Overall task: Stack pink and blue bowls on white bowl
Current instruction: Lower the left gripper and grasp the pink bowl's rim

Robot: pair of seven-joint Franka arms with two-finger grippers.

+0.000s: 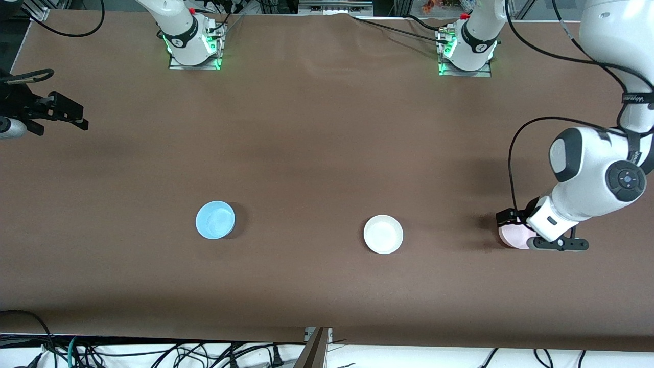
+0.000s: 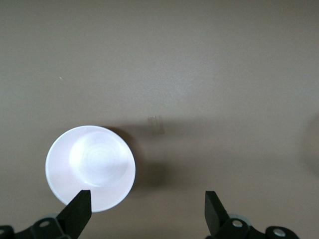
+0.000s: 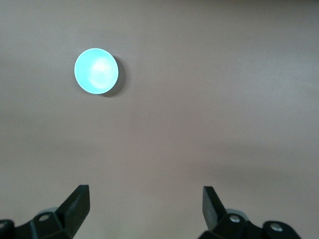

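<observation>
Three bowls sitting apart on the brown table [image 1: 327,128], all empty, nothing stacked yet.

Same round smooth shape and size all round: blue bowl [image 1: 215,220] toward the right arm's end, white bowl [image 1: 383,234] in the middle, pink bowl [image 1: 515,235] toward the left arm's end, half hidden in the front view. Left gripper [image 2: 147,206] over the pink one, fingers spread wide, one tip over its rim, gripping nothing. Right gripper [image 3: 145,201] up at its own table edge, spread wide too, waiting.

A brown table [image 1: 317,143] with cables [image 1: 153,352] along its near edge.
</observation>
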